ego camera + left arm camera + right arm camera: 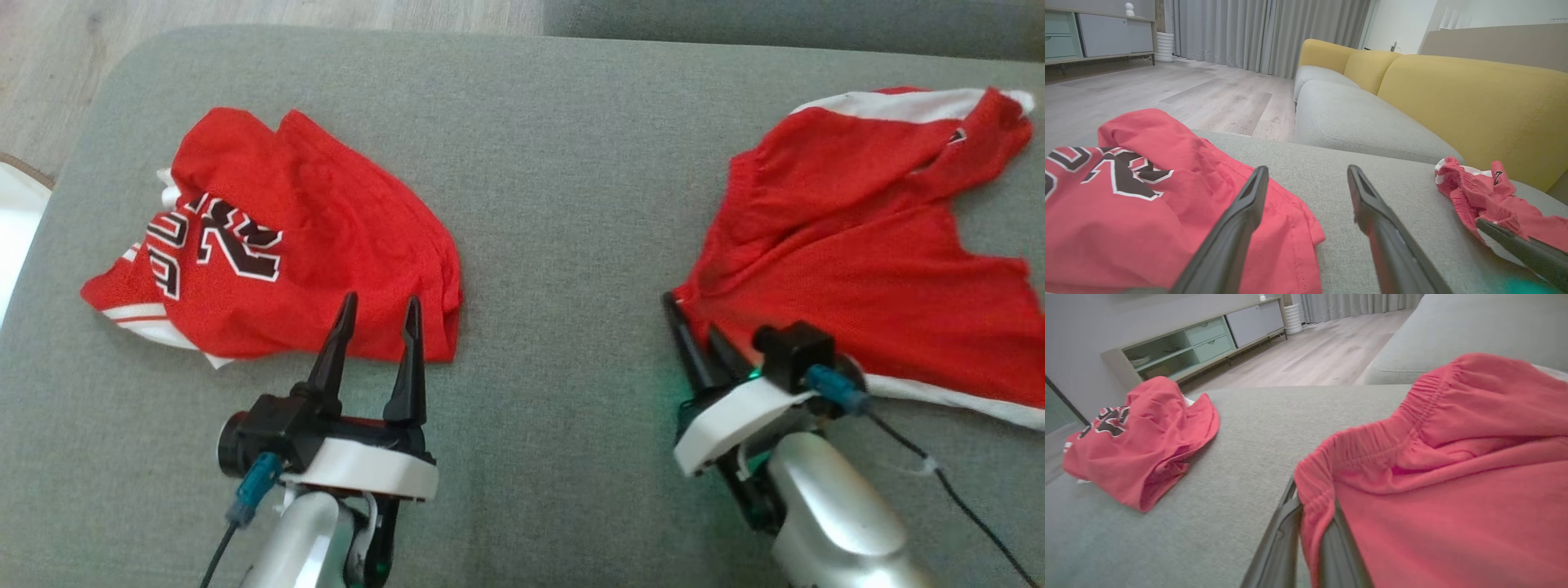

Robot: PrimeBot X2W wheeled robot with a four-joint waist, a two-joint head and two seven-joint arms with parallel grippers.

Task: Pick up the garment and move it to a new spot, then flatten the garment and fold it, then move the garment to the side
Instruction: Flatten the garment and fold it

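Observation:
The garment (857,245) is a pair of red shorts with white trim, lying rumpled at the right of the grey cushion (555,204). My right gripper (694,322) is at the shorts' near-left corner. In the right wrist view the right gripper (1312,498) is shut on the elastic waistband of the shorts (1453,477). My left gripper (382,302) stands open, with nothing between its fingers, over the near edge of a red jersey (269,245) with black-and-white numbers. The left wrist view shows that gripper (1307,171) open beside the jersey (1126,196), with the shorts (1478,192) far right.
The cushion's rounded left edge drops to wooden floor (49,73). A second grey seat with a yellow backrest (1453,94) lies beyond. A low cabinet (1200,343) stands by the far wall. Bare cushion separates the two red pieces.

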